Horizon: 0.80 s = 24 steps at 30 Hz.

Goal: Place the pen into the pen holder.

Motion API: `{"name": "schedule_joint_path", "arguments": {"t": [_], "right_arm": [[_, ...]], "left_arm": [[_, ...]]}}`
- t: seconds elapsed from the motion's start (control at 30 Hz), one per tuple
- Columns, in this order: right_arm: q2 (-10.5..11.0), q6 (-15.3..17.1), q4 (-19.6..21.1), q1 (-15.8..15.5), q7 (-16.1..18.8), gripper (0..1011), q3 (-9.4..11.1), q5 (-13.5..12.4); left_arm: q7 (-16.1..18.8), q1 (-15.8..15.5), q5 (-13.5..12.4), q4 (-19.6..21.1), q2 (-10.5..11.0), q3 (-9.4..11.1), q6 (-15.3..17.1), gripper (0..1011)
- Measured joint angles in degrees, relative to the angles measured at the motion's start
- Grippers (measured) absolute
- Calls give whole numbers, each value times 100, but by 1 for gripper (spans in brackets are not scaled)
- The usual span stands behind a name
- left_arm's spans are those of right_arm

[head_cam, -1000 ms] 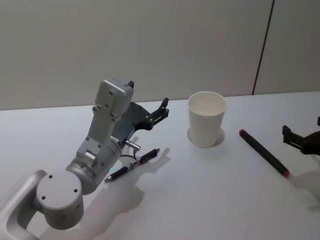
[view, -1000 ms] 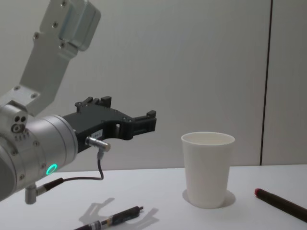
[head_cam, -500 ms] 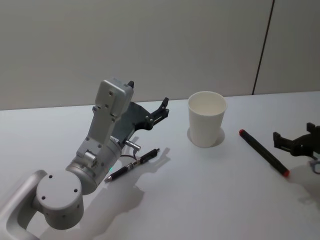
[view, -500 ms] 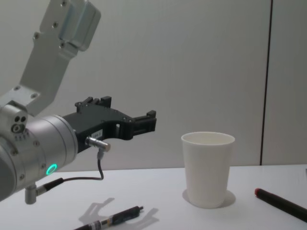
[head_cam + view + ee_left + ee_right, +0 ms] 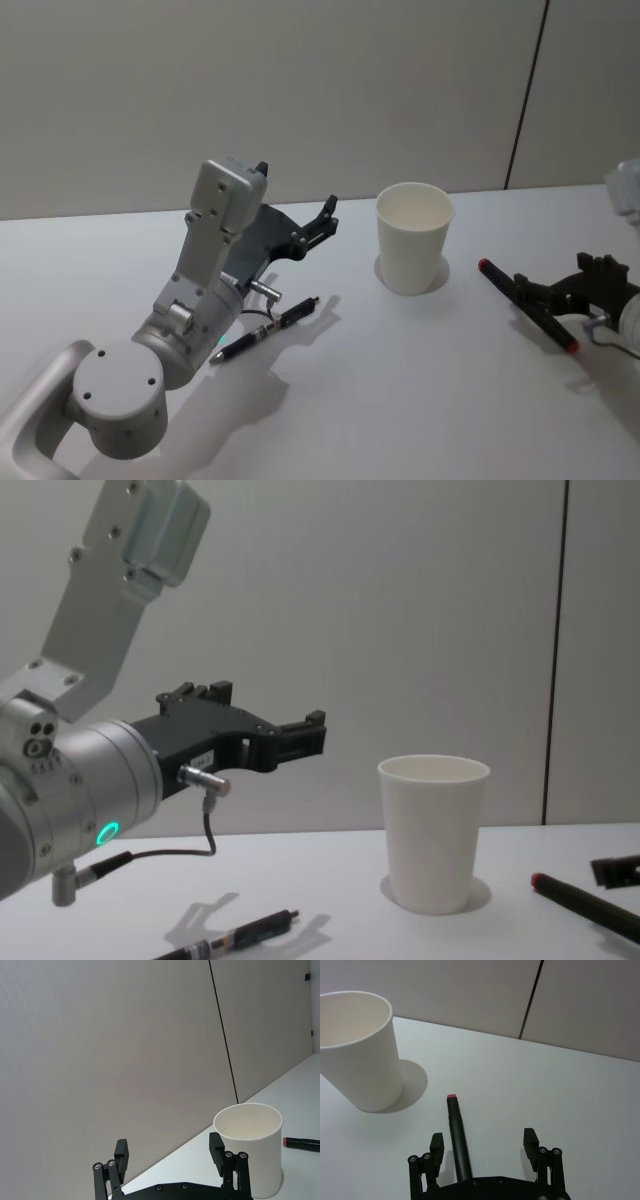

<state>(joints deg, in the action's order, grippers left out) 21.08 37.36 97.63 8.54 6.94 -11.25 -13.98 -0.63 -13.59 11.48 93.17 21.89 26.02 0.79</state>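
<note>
The pen holder (image 5: 412,245) is a white paper cup, upright in the middle of the table. A black pen with red ends (image 5: 503,288) lies to its right. My right gripper (image 5: 560,278) hovers open over that pen's near half. In the right wrist view the pen (image 5: 455,1120) runs between the spread fingers (image 5: 437,1142), closer to one of them, with the cup (image 5: 360,1060) beyond. A second pen (image 5: 270,328), black with a silver clip, lies left of the cup. My left gripper (image 5: 295,195) hangs open in the air above and behind it, empty.
The white table (image 5: 400,400) has free room in front of the cup. A grey wall stands behind it. My left arm's big joint (image 5: 115,395) fills the near left corner. One right finger (image 5: 615,868) enters the chest view at the right edge.
My right gripper has come in from the right edge, moving left until it is over the red-ended pen. The left arm, both pens and the cup have not moved.
</note>
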Motion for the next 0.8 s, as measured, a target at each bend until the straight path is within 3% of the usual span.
{"name": "schedule_joint_path", "arguments": {"t": [0.8], "right_arm": [[-361,113,-605,374,235,1002,-292,482]], "left_arm": [[0,0,0,0,1,0,0,1001]]}}
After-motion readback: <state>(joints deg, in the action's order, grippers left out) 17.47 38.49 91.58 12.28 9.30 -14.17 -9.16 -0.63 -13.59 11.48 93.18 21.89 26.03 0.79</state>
